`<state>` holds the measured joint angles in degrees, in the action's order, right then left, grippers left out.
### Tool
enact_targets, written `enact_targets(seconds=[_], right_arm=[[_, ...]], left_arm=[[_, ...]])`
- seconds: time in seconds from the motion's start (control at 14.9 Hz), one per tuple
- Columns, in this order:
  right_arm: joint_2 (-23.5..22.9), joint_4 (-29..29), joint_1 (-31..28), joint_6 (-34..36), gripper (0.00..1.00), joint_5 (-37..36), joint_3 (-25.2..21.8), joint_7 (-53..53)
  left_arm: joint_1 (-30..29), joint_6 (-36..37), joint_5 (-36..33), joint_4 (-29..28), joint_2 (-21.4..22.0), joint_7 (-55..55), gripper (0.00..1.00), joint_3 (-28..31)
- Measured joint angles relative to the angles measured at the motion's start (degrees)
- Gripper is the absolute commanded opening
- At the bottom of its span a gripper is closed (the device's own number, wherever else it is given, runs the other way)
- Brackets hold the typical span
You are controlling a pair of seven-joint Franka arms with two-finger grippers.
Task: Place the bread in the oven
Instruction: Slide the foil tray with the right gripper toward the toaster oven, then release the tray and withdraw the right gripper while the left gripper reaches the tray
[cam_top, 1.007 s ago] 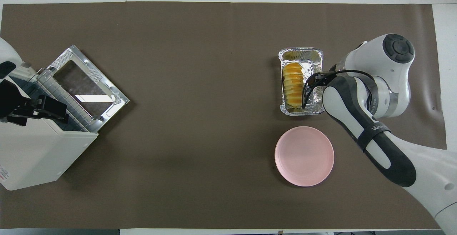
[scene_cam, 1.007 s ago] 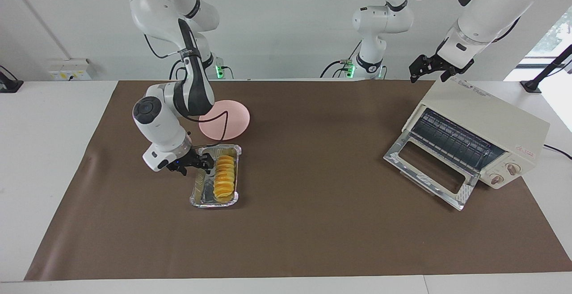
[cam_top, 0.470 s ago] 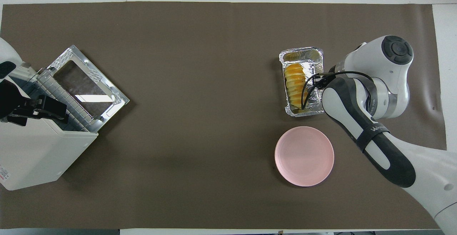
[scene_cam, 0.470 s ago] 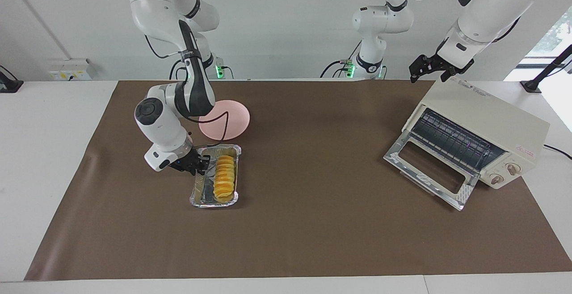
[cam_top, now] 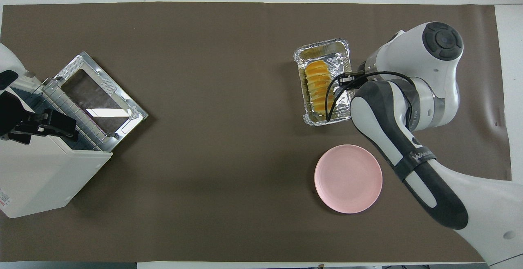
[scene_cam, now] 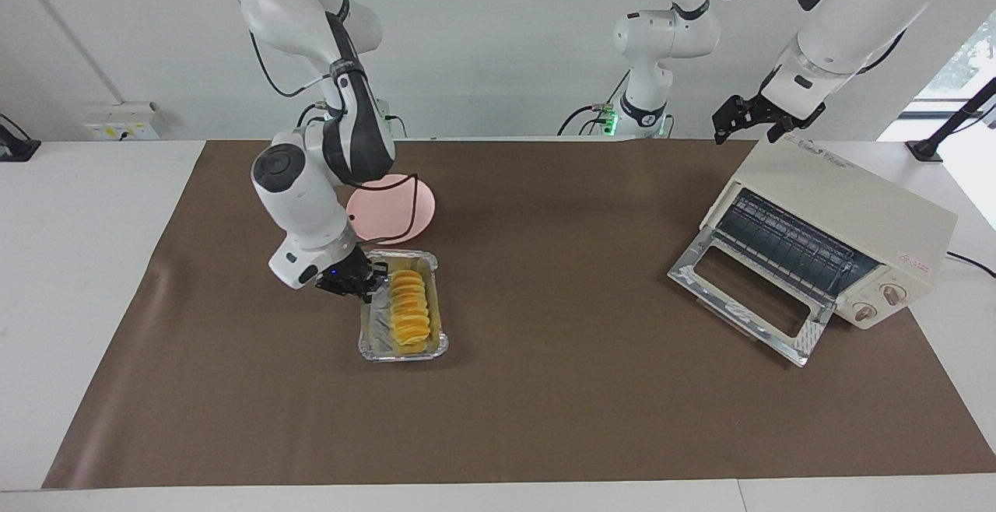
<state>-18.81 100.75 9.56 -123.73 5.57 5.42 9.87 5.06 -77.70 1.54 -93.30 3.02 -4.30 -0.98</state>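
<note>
Resting in one crinkled silver foil tray (scene_cam: 404,345) is one ridged, golden-yellow bread (scene_cam: 409,307) loaf, oblong, segmented crosswise. The tray's rim toward the right arm's end is pinched by the right gripper (scene_cam: 366,282), fingers clenched on the foil wall. One round, smooth pink plate (scene_cam: 405,208) is seen nearer the robots than the tray. One boxy cream oven (scene_cam: 832,233) w/ glass drop-down door lowered, dark wire rack & two knobs is set at the left arm's end, well apart from the bread. The left gripper (scene_cam: 745,118) is held over the oven top, released, waiting.
</note>
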Motion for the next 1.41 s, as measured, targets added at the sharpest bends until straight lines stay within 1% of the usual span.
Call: enact_targets(seconds=[0.13,0.27,0.47,0.67,0.74,0.81,0.87,1.01,1.07,1.14,1.28,1.41], right_arm=[[-0.09,-2.45,5.80,0.87,0.00,0.00,0.13,6.65],[-0.90,-4.21,10.41,1.12,0.00,0.10,0.19,10.11],[-4.13,-6.08,15.98,1.08,0.00,1.22,0.17,15.10],[-8.07,-8.33,19.17,-0.12,0.00,1.27,0.13,19.08],[-8.95,-8.62,19.46,-1.27,0.09,1.27,0.11,19.53],[-9.48,-8.66,19.47,-1.98,0.26,1.27,0.08,19.66],[-9.84,-8.65,19.43,-2.31,0.45,1.27,-0.02,19.67],[-10.14,-8.47,19.33,-2.33,0.58,1.27,-0.15,19.67],[-10.17,-8.30,19.34,-2.30,0.84,1.27,-0.17,19.67],[-10.17,-8.23,19.34,-2.13,1.00,1.27,-0.18,19.67],[-10.07,-8.72,19.30,0.06,1.00,0.93,-0.54,19.67],[-8.98,-10.68,18.52,4.26,1.00,-0.42,-1.35,19.54]], left_arm=[[0.00,0.00,0.00,0.00,0.00,0.00,1.00,0.00],[0.00,0.00,0.00,0.00,0.00,0.00,1.00,0.00],[0.00,0.00,0.00,0.00,0.00,0.00,1.00,0.00],[0.00,0.00,0.00,0.00,0.00,0.00,1.00,0.00],[0.00,0.00,0.00,0.00,0.00,0.00,1.00,0.00],[0.00,0.00,0.00,0.00,0.00,0.00,1.00,0.00],[0.00,0.00,0.00,0.00,0.00,0.00,1.00,0.00],[0.00,0.00,0.00,0.00,0.00,0.00,1.00,0.00],[0.00,0.00,0.00,0.00,0.00,0.00,1.00,0.00],[0.00,0.00,0.00,0.00,0.00,0.00,1.00,0.00],[0.00,0.00,0.00,0.00,0.00,0.00,1.00,0.00],[0.00,0.00,0.00,0.00,0.00,0.00,1.00,0.00]])
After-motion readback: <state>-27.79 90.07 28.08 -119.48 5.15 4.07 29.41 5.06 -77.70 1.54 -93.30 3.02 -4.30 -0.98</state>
